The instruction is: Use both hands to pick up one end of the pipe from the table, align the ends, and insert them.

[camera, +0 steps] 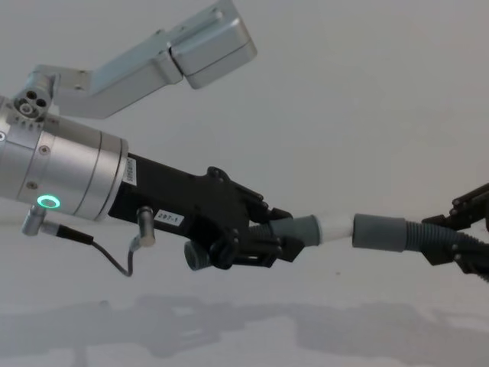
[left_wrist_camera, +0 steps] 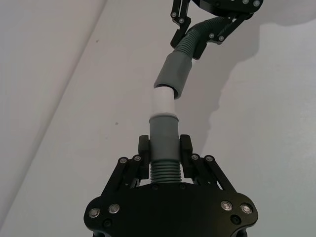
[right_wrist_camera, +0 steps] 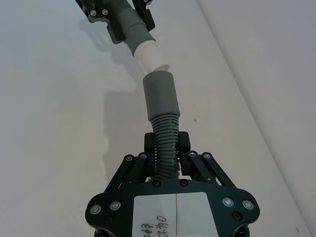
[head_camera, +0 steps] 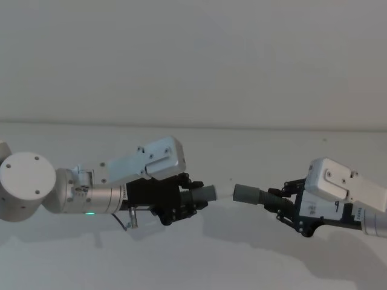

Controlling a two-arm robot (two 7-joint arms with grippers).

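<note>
1. Both sets of jaws are clamped on pipe: the left gripper [head_camera: 195, 202] holds the shorter pipe piece [left_wrist_camera: 163, 143] by its smooth grey collar, and the right gripper [head_camera: 283, 202] holds the longer pipe piece [right_wrist_camera: 164, 143] on its corrugated stretch
2. From the head view the two arms reach in from either side and meet over the white desk [head_camera: 230, 266], both pieces lifted clear of it
3. The left arm's silver wrist [camera: 65, 176] shows a glowing green ring [camera: 49, 202] in the chest view
4. The whitish tip [camera: 336, 226] of the shorter piece points at the grey collar socket [camera: 378, 232] of the longer one
5. In the chest view the tip sits just beside the socket's mouth, close to in line
6. In the left wrist view the tip reaches the rim of the socket [left_wrist_camera: 173, 74], which is angled a little off the tip's axis; I cannot tell whether it has gone inside
7. The pieces' shadows lie on the desk below them
</note>
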